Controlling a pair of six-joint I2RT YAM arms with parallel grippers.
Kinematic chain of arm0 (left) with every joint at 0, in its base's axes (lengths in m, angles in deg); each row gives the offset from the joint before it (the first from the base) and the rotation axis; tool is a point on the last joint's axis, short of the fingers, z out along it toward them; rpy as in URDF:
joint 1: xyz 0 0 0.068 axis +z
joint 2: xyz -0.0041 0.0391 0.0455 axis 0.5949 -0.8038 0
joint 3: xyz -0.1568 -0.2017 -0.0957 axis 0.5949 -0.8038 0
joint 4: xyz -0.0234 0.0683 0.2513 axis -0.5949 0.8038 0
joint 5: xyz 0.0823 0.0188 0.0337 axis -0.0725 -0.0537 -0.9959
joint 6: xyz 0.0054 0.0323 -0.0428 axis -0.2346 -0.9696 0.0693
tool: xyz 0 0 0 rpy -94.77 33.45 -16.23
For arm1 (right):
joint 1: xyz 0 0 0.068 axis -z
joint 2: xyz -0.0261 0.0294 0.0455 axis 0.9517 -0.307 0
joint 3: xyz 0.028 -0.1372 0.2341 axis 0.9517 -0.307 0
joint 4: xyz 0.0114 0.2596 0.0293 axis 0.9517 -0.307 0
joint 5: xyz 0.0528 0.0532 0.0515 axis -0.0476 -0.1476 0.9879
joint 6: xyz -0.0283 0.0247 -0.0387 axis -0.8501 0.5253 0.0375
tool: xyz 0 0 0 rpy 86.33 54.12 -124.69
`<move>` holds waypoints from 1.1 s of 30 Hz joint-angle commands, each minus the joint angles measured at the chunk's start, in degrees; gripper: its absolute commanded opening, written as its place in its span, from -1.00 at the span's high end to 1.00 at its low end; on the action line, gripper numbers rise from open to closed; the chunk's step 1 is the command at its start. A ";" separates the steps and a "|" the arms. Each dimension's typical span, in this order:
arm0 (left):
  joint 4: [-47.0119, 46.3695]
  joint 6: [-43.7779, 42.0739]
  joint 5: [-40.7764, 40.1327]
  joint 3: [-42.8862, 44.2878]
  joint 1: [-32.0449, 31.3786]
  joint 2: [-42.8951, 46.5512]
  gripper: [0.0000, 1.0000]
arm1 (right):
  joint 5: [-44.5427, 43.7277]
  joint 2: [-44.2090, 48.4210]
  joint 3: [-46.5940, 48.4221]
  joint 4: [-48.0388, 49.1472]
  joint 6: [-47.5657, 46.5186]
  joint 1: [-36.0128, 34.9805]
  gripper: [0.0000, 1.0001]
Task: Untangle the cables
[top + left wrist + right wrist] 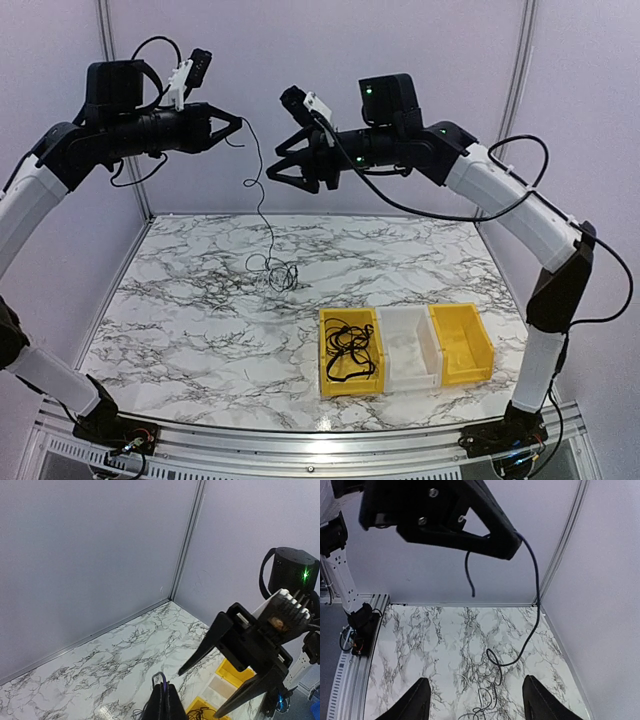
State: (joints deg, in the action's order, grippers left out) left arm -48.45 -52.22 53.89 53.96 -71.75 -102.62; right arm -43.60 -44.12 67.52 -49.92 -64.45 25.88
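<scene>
Nearest the arm bases, right of centre in the lower part of the top view, three bins stand in a touching row on the marbled counter (pixel 180 300). The left yellow bin (pixel 325 350) holds a loose heap of black cables (pixel 350 352). The white bin (pixel 408 345) in the middle and the right yellow bin (pixel 462 345) show bare floors.

Further back, near the middle of the counter, lies a small tangle (pixel 275 272) of thin black cord. A single black cable (pixel 255 180) rises from it, well clear of the bins, towards the upper left.

That cable ends high above the counter in the left jaws, at the tip of the left arm (pixel 150 130). They are pressed together on the cable. In the right wrist view a short free end (pixel 468 575) dangles beside them at top centre, while the long run curves down the right side to a loop in the air above the counter.

Facing them from the right, near but apart, the right arm (pixel 400 145) holds the right jaws partly open. Its fingers (pixel 417 700) sit at the bottom corners of its own view, with nothing between them.
</scene>
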 commanded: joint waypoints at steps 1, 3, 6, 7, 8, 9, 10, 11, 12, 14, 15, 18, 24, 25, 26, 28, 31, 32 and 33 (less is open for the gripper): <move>0.01 0.11 2.24 0.64 -0.59 0.30 1.00 | -3.41 -6.01 6.63 7.66 14.25 -1.24 -0.26; -0.14 0.01 2.80 0.02 -0.68 0.63 1.00 | -5.33 -7.96 7.72 8.29 15.46 -1.83 -0.24; -0.30 0.16 2.94 -0.61 -0.79 1.09 1.00 | -7.69 -9.43 7.87 9.14 17.83 -1.92 -0.10; -0.31 0.25 2.87 -0.87 -0.79 1.37 1.00 | -8.04 -9.53 7.75 9.31 18.39 -1.91 -0.05; -0.42 0.25 2.79 -1.20 -0.79 1.54 1.00 | -8.01 -9.51 7.58 9.49 18.66 -1.92 0.09; -0.52 0.27 2.51 -1.52 -0.79 1.75 1.00 | -7.85 -9.42 7.48 9.69 18.89 -1.90 0.18; -0.54 0.33 2.28 -1.89 -0.80 1.94 1.00 | -7.61 -9.18 7.29 9.93 19.08 -1.92 0.23; -0.62 0.34 2.10 -2.30 -0.87 2.18 1.00 | -7.29 -8.89 7.12 10.06 19.16 -1.88 0.25; -0.67 0.39 2.02 -2.76 -0.88 2.37 1.00 | -6.84 -8.54 6.90 10.17 18.99 -1.90 0.26; -0.88 0.59 1.13 -3.65 -0.88 2.60 1.00 | -5.57 -7.56 6.14 9.98 18.31 -1.92 0.19; -0.91 0.67 0.44 -4.31 -0.88 2.83 1.00 | -4.56 -6.66 5.29 9.80 17.85 -1.91 0.11; -1.25 0.70 -0.21 -5.58 -0.88 3.24 1.00 | -0.67 -4.23 2.99 9.74 16.87 -1.85 -0.07; -2.06 0.99 0.48 -7.68 -0.88 3.73 1.00 | -2.65 -2.03 1.56 9.51 17.24 -1.79 0.18; -2.28 1.04 0.41 -7.98 -0.88 3.82 1.00 | -3.10 -2.05 1.54 9.29 17.24 -1.74 0.27; -2.50 1.10 0.42 -8.25 -0.88 3.91 1.00 | -3.53 -2.23 1.46 9.11 17.31 -1.68 0.32; -3.02 1.30 0.42 -8.65 -0.90 4.22 1.00 | -3.89 -2.59 1.26 8.64 17.17 -1.66 0.33; -3.33 1.33 0.25 -8.78 -0.97 4.44 1.00 | -4.09 -3.62 1.23 7.53 16.97 -1.65 0.24; -3.44 1.37 0.29 -8.73 -0.97 4.41 1.00 | -3.98 -3.91 1.15 7.32 16.99 -1.66 0.18; -3.51 1.47 0.46 -8.57 -0.97 4.52 1.00 | -3.73 -4.15 1.13 7.13 16.98 -1.62 0.13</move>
State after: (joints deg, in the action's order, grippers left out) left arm -49.26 -51.15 54.28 45.43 -72.47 -100.02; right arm -46.79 -47.25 68.94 -41.57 -47.53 24.33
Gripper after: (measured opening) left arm 0.024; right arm 0.398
